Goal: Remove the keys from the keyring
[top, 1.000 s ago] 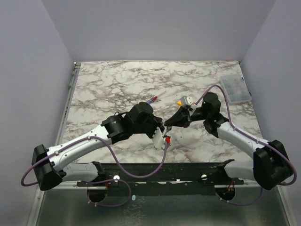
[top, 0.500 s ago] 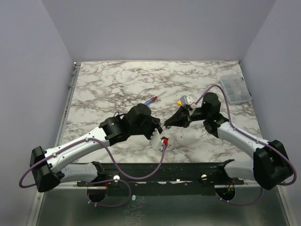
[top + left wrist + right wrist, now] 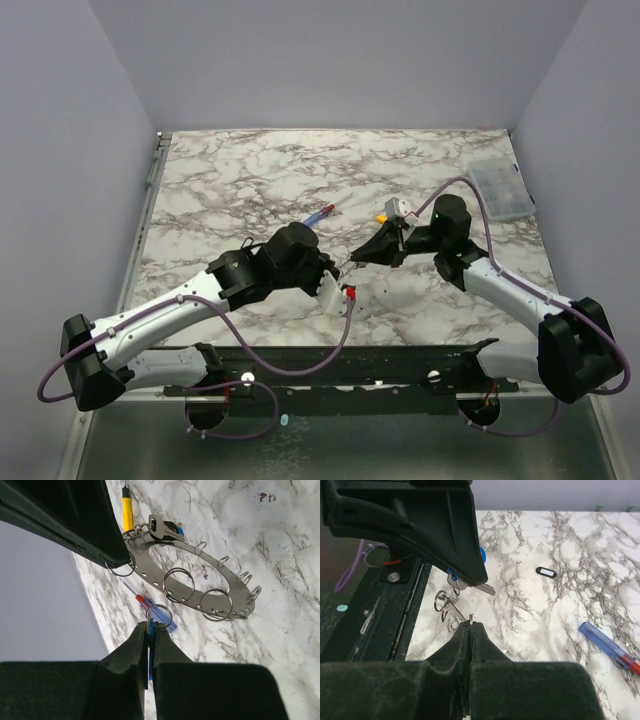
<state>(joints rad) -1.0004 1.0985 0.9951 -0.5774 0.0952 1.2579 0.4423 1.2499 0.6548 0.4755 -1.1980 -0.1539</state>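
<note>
The keyring [image 3: 239, 600] hangs tilted over the marble bench [image 3: 260, 540], with keys [image 3: 162, 527] bunched at one end. The right gripper's [image 3: 469, 626] jaws are clamped on its rim there. The left gripper's [image 3: 148, 633] jaws pinch a blue key [image 3: 150, 627] just beside it.

No text, brand or number is legible anywhere, not even on the small black tag [image 3: 546, 572].
</note>
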